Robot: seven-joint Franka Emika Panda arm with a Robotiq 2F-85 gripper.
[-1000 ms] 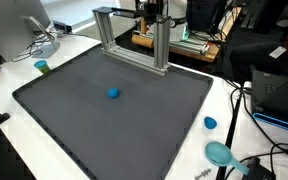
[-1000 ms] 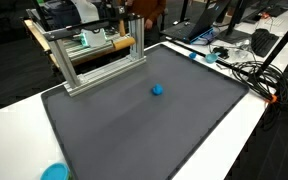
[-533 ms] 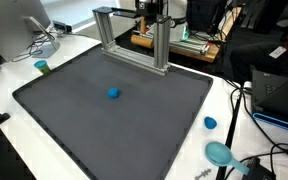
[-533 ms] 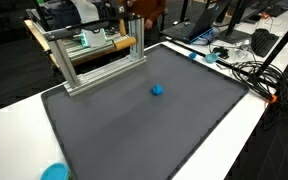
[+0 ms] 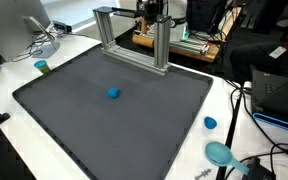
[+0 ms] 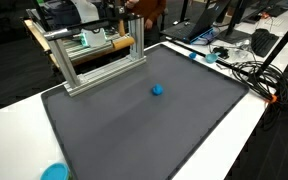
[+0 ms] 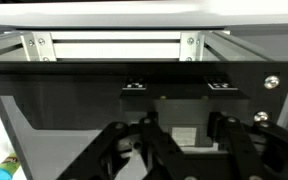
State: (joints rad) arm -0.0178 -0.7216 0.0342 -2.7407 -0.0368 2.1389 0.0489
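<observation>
A small blue ball-like object lies alone near the middle of a dark grey mat; it shows in both exterior views. An aluminium frame stands at the mat's far edge. My gripper hangs high behind the frame, far from the blue object. In the wrist view its dark fingers are spread apart with a dark block between them, facing the frame's bars. The blue object is out of the wrist view.
On the white table around the mat are a small blue cap, a teal dish, a green cup and cables. The green cup's blue lid shows at a table corner. Equipment and laptops stand behind the frame.
</observation>
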